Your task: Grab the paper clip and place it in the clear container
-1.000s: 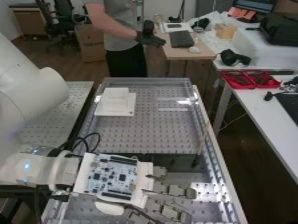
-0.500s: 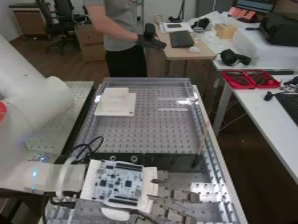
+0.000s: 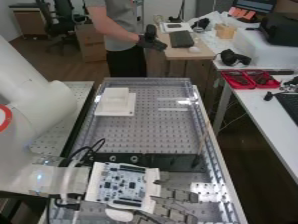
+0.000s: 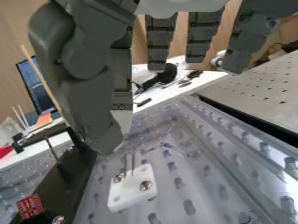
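Hanging over the near part of the bench (image 3: 143, 142), the hand (image 3: 176, 195) has its fingers straight and its thumb well apart from them, clamped on nothing that I can make out. Just past the thumb's tip in the wrist view stands a small white block (image 4: 126, 194) with screws and two thin metal pins (image 4: 132, 164); whether either pin is the paper clip I cannot tell, nor which of the see-through pieces is the clear container. Mind the black bar (image 3: 159, 160), which runs crosswise close along the thumb side, with a thin stick (image 3: 201, 137) rising from it near the bench's long edge rail (image 3: 217, 150). Ahead of the fingertips, in the high view, there is a modest gap before that same rail; toward the arm, the space is taken up by the wrist and black cables (image 3: 86, 149). Across the bar from the hand, a broad stretch of perforated plate lies between it and the white stepped block (image 3: 116, 107), which sits well apart from the hand, near the opposite rail (image 3: 89, 115).
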Controlling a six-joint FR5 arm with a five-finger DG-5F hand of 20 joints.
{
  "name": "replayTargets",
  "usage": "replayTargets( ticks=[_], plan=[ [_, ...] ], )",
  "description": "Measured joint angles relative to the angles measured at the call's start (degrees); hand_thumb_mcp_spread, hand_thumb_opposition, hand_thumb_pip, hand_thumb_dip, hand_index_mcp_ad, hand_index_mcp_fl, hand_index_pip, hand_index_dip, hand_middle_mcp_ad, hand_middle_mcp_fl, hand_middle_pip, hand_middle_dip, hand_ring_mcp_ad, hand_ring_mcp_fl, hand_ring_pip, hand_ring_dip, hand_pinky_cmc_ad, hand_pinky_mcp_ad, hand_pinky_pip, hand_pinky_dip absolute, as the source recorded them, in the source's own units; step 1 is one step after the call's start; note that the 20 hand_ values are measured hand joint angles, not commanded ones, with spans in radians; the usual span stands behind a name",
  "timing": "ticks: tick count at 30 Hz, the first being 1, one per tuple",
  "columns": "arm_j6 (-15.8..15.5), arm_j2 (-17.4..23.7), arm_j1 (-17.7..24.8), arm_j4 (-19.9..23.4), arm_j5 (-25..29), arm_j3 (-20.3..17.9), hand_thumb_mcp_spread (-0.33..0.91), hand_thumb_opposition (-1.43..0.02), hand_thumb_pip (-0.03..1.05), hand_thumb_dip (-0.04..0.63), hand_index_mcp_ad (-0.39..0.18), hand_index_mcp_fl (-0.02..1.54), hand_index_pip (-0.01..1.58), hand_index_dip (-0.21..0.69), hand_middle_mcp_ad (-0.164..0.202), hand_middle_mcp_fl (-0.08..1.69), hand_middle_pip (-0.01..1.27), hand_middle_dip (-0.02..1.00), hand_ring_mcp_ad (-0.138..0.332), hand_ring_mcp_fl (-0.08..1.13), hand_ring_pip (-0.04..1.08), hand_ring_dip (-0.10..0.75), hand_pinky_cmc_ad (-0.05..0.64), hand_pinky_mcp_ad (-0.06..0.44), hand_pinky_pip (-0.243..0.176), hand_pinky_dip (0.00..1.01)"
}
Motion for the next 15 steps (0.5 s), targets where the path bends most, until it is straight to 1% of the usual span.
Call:
replayTargets(
  ticks=[2,4,15],
  plan=[
    [0.1,-0.1,0.0,-0.1,-0.1,0.2,0.52,-0.91,0.59,0.251,-0.206,0.41,1.52,0.147,0.019,0.06,0.14,0.18,0.145,0.0,0.09,0.119,0.328,0.295,-0.042,0.19],
    [0.1,-0.3,0.1,-0.3,-0.2,0.4,0.53,-0.91,0.59,0.251,-0.211,0.36,1.49,0.147,0.016,0.06,0.14,0.18,0.145,0.0,0.09,0.119,0.328,0.295,-0.042,0.19],
    [-0.1,-0.8,-0.1,-0.8,-0.5,1.0,0.51,-0.9,0.6,0.253,-0.211,0.33,1.44,0.141,0.016,0.06,0.14,0.19,0.145,0.0,0.09,0.119,0.328,0.295,-0.042,0.19]
  ],
)
